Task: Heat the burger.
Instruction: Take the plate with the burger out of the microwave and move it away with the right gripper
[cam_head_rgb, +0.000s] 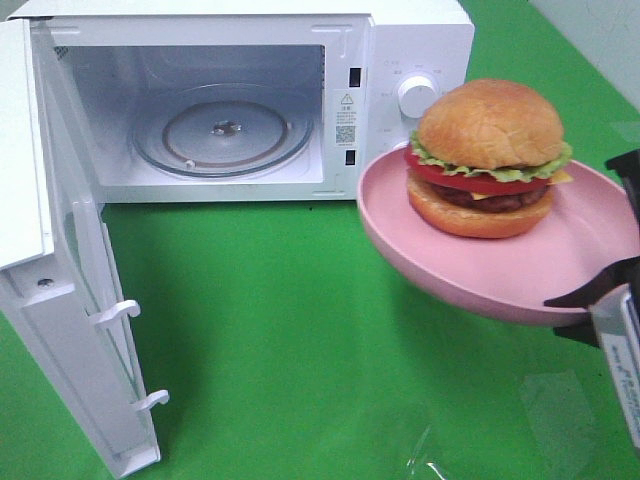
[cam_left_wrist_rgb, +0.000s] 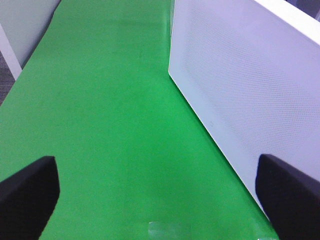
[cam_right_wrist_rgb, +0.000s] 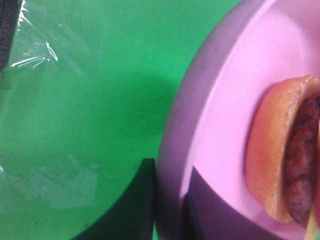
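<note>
Pink plate (cam_head_rgb: 480, 270) with burger (cam_head_rgb: 489, 157) clamped by right pincer (cam_head_rgb: 600, 290); only left wrist view shows left pincer (cam_left_wrist_rgb: 160, 195) spread wide.

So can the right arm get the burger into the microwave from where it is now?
Probably yes. The right gripper holds the plate with the burger in front of the microwave, whose door stands wide open, with only the turntable showing inside.
</note>
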